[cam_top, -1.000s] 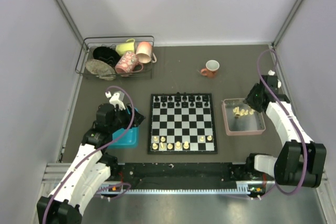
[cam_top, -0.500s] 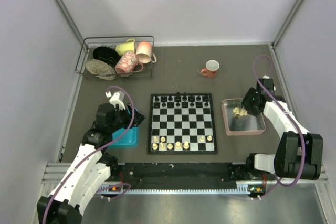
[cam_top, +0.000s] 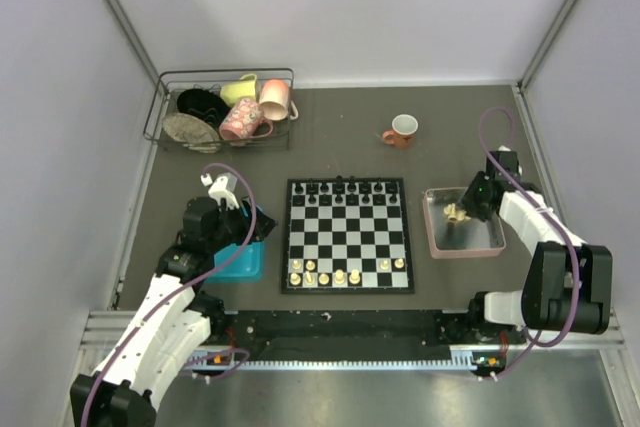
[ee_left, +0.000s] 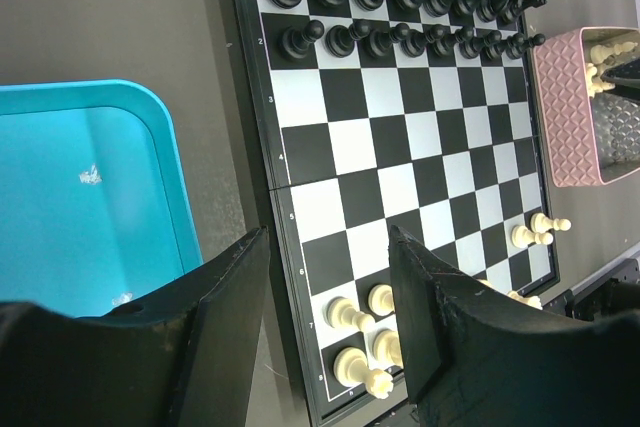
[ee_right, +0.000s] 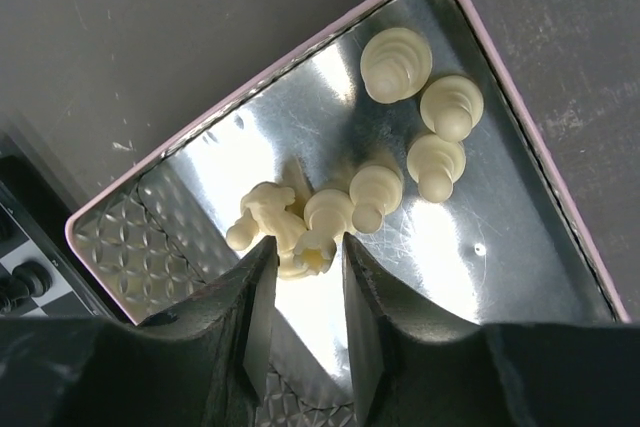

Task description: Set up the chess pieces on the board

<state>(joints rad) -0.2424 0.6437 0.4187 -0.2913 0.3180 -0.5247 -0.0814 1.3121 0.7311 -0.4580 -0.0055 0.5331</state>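
Those cream chess pieces look light, hard and slick, so I'd pinch one across the body, not the head. Several lie tipped over in the pink tray, one right between the right fingers, can't tell if it's pinched yet. Left fingers hang apart, empty; blue tray beside them shows nothing inside, board just ahead.

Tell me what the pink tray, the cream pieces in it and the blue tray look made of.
The pink tray looks like thin metal: mirror-bright, embossed inside, pink outside. The chess pieces seem moulded plastic, cream with a soft sheen. The blue tray is probably plastic: smooth, uniform turquoise, rounded rim.
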